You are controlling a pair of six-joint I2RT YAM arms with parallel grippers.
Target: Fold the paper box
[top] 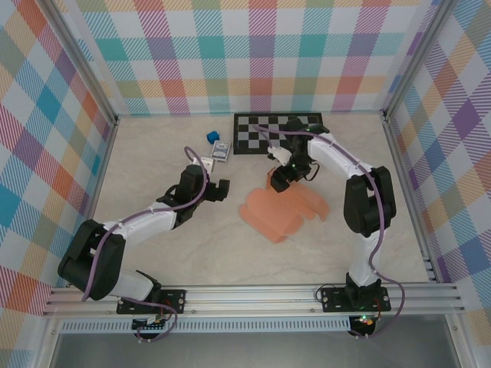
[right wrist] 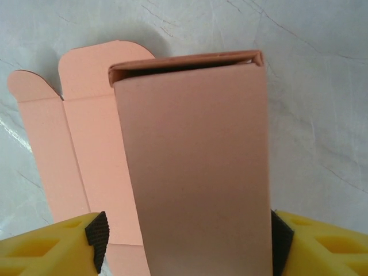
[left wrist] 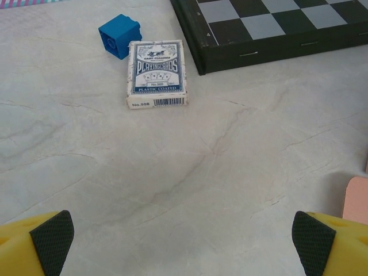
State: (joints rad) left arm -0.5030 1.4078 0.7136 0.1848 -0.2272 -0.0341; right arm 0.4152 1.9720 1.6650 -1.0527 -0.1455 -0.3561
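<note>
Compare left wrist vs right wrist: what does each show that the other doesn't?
Left wrist: blue cube, card pack, chessboard corner, and the left gripper wide open. Right wrist: right gripper straddling the raised panel of the paper box, with flat flaps to the panel's left; whether it grips is unclear. Both: marbled tabletop, yellow fingers with black pads, and salmon cardboard, a sliver at the left wrist view's right edge.
</note>
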